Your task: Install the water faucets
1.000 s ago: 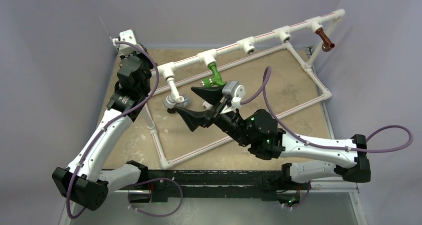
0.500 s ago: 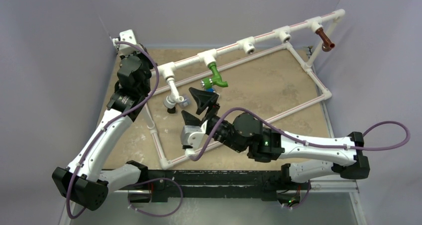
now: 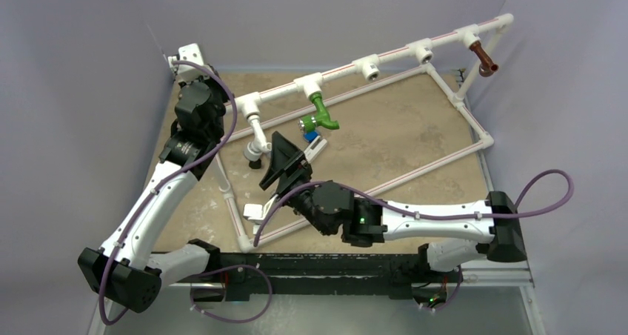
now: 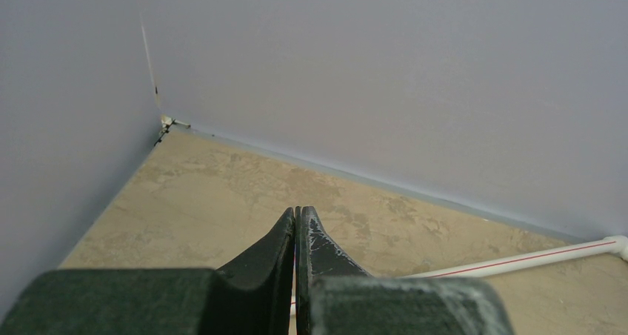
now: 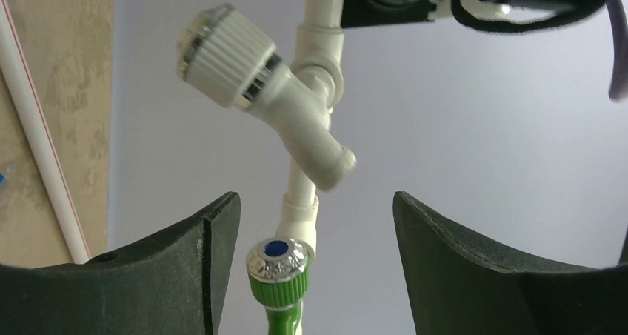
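Three water faucets hang from the white pipe frame (image 3: 415, 53): a brown faucet (image 3: 483, 58) at the far right, a green faucet (image 3: 320, 116) in the middle, and a white faucet (image 3: 255, 148) with a silvery knob at the left. My right gripper (image 3: 280, 166) stands open just right of the white faucet (image 5: 259, 90). In the right wrist view the green faucet's knob (image 5: 278, 268) shows low between the fingers (image 5: 200, 253), touching neither. My left gripper (image 4: 296, 210) is shut on nothing, pointing at the back-left corner.
A small blue-and-white block (image 3: 312, 141) lies on the tan table (image 3: 400, 135) under the green faucet. Two open white tee fittings (image 3: 368, 67) sit on the top pipe. Grey walls close in at the back and both sides. My left arm (image 3: 194, 109) reaches along the left wall.
My right arm has rolled its wrist over and swung left and nearer, from beside the green faucet to beside the white one. The left arm has not moved.
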`<state>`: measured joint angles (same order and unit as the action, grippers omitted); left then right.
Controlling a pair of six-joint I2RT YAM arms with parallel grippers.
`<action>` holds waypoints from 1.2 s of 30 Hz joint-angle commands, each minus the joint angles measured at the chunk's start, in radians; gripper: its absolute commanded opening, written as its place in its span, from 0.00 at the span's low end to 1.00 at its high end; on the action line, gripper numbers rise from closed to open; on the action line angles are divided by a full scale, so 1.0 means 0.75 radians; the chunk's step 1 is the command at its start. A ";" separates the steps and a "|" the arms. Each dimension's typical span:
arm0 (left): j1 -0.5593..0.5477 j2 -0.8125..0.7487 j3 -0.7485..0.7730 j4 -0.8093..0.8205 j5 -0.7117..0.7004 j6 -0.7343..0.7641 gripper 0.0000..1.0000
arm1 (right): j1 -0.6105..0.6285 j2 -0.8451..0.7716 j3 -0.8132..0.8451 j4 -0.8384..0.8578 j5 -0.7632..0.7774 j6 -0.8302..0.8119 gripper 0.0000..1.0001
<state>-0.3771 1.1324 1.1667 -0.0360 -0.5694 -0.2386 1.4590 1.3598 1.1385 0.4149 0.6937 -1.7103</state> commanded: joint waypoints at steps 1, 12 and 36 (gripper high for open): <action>-0.010 0.097 -0.082 -0.277 0.056 0.013 0.00 | 0.010 0.059 0.043 0.127 0.062 -0.186 0.76; -0.008 0.096 -0.081 -0.277 0.060 0.010 0.00 | 0.011 0.220 0.139 0.207 0.061 -0.288 0.75; -0.007 0.083 -0.079 -0.281 0.075 0.003 0.00 | -0.009 0.335 0.271 0.439 0.095 0.227 0.00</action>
<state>-0.3733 1.1339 1.1694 -0.0402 -0.5652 -0.2386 1.4593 1.6432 1.2861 0.6086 0.7498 -1.7855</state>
